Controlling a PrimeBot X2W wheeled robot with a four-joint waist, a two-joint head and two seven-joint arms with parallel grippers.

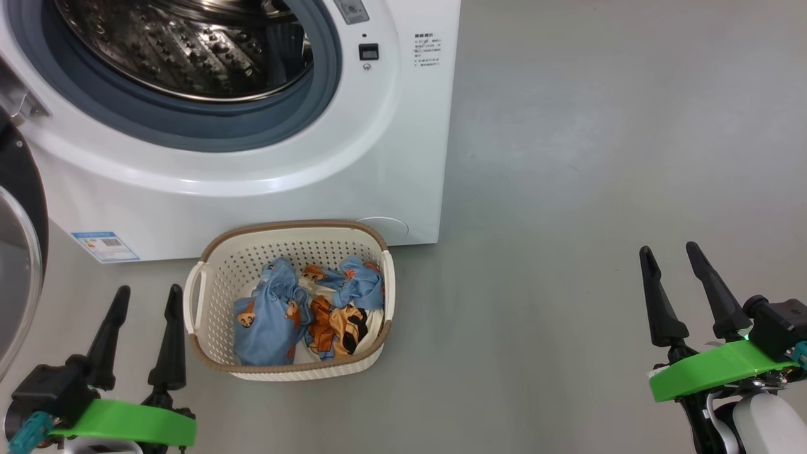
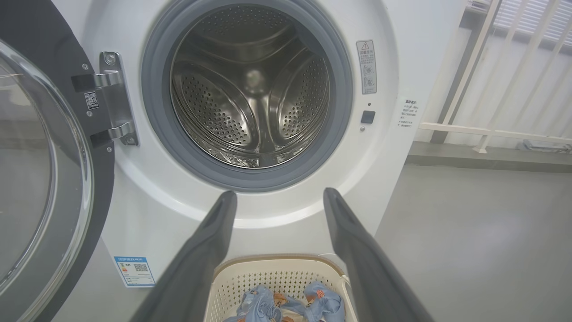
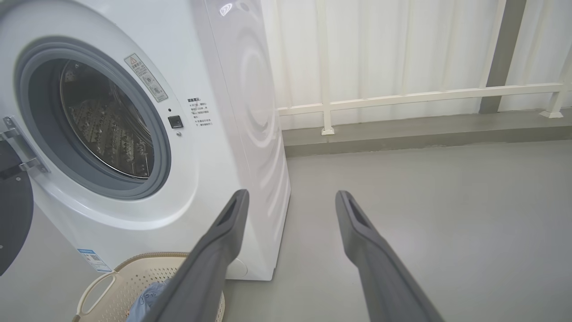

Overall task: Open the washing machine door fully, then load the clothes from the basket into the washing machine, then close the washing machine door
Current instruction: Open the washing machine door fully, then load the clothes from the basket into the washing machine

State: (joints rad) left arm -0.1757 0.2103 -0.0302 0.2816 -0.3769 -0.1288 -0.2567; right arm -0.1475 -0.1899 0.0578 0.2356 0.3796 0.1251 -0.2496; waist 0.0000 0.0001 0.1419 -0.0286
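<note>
Soft blue fabric printed with orange bears: the clothes (image 1: 277,315) lie bunched in the basket (image 1: 217,296) on the floor (image 1: 567,189), just in front of the washing machine (image 1: 252,189), whose door (image 1: 22,265) stands swung wide. I'd guess they're light and limp, likely to trail and drag a neighbour along, so a pinch deep into the raised blue fold looks best. Left end effector (image 1: 149,290) beside the basket and right end effector (image 1: 668,249) well apart both gape, empty.

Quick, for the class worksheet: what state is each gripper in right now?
Left gripper: open, holding nothing.
Right gripper: open, holding nothing.
</note>
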